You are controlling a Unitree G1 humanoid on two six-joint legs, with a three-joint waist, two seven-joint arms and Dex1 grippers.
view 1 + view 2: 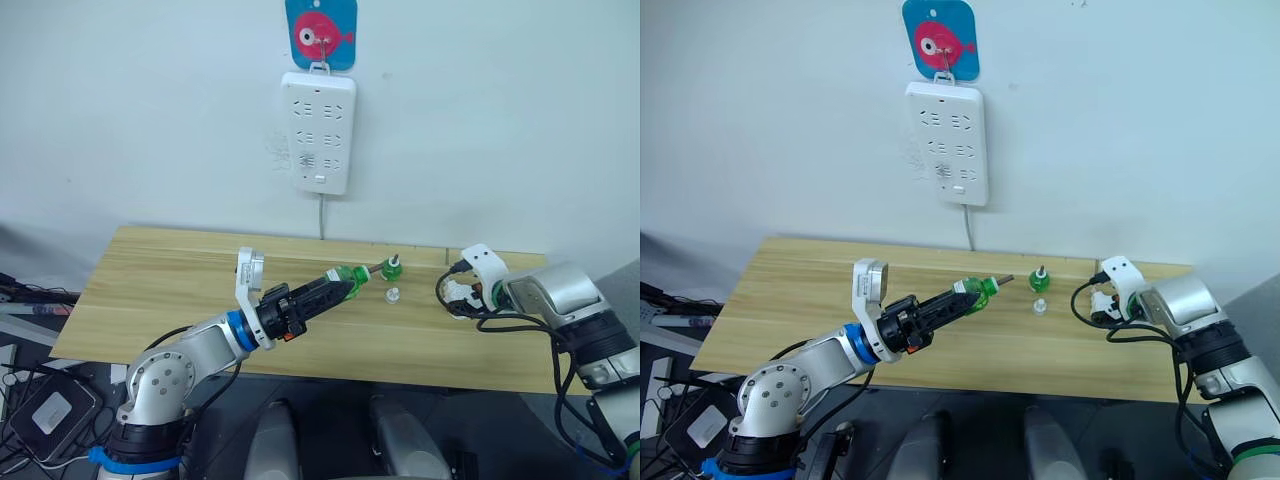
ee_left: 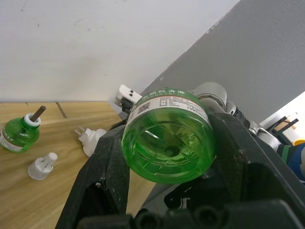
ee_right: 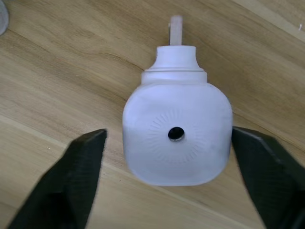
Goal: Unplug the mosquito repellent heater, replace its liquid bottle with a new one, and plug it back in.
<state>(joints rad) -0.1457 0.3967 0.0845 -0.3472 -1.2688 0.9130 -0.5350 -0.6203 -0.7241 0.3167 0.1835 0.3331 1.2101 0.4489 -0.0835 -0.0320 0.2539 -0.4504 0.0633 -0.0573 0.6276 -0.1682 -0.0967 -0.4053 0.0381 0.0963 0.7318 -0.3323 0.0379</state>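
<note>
Green liquid bottle [image 2: 167, 138], item one: clamped base-first in the left gripper [image 1: 335, 289], jaws closed on its sides, neck aimed toward the mosquito repellent heater [image 3: 177, 137]. Contents not readable through the tinted plastic.

Item two, mosquito repellent heater: lying on the bench [image 1: 160, 280], unplugged, between the open jaws of the right gripper [image 3: 167, 191], only one finger touching it; central hole faces the wrist camera.

Item three, second green bottle [image 1: 392, 267]: upright on the bench, left of the heater, wick exposed; probably the spent one. A small white cap [image 1: 392, 295] stands just beside it.

Item four, white power strip [image 1: 319, 132]: on the wall above the bench, well apart from the heater, sockets vacant.

Handling note: close the right jaws squarely on the heater's flanks before lifting, keeping its threaded opening clear for the held bottle.
</note>
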